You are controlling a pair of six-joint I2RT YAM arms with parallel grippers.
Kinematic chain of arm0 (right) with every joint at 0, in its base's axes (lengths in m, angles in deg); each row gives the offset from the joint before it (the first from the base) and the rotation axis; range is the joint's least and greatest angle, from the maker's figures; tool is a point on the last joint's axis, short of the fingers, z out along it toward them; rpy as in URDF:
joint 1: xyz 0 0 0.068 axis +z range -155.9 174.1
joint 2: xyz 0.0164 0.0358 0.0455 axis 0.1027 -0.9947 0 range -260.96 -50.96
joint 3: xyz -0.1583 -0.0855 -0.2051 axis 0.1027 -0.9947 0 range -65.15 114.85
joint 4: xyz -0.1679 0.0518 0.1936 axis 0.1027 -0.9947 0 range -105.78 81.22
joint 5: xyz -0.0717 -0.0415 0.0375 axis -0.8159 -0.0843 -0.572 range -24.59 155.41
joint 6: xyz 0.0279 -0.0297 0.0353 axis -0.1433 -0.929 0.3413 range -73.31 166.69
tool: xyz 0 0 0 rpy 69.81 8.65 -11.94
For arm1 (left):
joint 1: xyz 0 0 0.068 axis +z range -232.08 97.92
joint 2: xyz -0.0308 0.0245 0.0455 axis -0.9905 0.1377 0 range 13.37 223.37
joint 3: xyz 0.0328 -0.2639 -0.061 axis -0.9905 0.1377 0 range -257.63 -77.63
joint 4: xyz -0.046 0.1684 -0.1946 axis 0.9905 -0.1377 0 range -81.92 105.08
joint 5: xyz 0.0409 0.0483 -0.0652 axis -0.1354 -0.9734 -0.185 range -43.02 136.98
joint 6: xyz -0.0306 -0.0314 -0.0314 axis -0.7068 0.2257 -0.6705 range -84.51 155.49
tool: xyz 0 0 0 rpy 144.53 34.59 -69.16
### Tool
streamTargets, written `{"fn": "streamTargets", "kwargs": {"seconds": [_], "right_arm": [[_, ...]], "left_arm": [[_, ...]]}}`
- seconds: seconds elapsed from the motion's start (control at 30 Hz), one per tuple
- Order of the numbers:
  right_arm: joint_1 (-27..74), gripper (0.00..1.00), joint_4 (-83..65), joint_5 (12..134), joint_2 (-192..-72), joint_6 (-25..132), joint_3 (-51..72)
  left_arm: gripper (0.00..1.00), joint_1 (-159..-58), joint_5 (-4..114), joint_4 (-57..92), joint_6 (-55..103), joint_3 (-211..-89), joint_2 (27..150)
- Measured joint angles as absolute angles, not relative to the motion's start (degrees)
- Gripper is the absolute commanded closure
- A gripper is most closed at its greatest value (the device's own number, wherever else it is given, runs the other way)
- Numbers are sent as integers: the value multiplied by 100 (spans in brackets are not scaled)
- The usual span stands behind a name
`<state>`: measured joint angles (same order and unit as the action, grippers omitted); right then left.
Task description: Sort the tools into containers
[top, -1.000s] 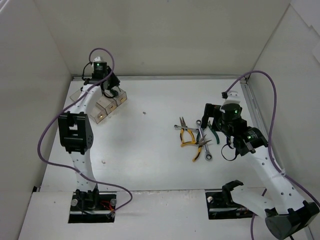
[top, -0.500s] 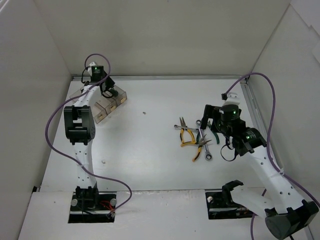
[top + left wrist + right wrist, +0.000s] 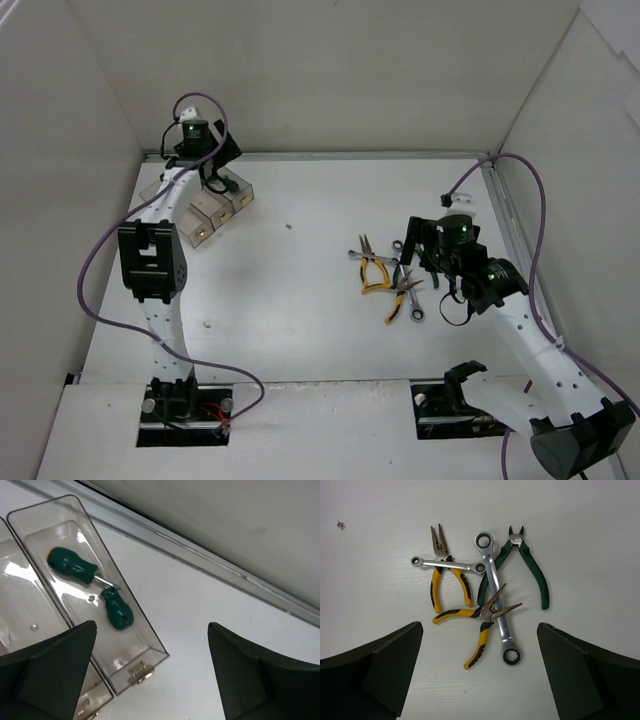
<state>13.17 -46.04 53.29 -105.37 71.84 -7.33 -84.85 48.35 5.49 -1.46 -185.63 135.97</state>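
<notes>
Holds L hand (image 3: 151,627) wide open, empty, over bin (image 3: 57,532) w/ 2 green screwdrivers (image 3: 75,566). Holds R hand (image 3: 479,626) wide open above pliers (image 3: 434,587) & wrenches (image 3: 492,580) piled on desk (image 3: 580,530).

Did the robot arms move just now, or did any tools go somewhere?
The left gripper wobbled sideways above the bins and came back, open and empty. The right gripper slid a little nearer its base, open above the tool pile. Nothing was grabbed or dropped. The pile and the bins stayed put.
</notes>
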Motion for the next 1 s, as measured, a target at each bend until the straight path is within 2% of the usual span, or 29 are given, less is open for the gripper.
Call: {"fn": "streamTargets", "kwargs": {"seconds": [0.23,0.43,0.57,0.7,1.0], "right_arm": [[1317,3,-4604,5323,-10402,7232,-726],[1315,3,-4650,5321,-10332,7238,-431],[1306,3,-4645,5318,-10332,7230,-156],[1304,4,-4645,5301,-10328,7221,-11],[1160,4,-4763,5039,-10264,7173,6]], "left_arm": [[15,-9425,5018,112,940,-18013,12692],[31,-11261,5521,-290,1698,-17224,12297],[39,-12402,5775,-699,1878,-16826,12376],[41,-13285,5794,-966,1904,-16808,12550],[48,-14021,5648,-1341,1742,-17516,13366]]}}
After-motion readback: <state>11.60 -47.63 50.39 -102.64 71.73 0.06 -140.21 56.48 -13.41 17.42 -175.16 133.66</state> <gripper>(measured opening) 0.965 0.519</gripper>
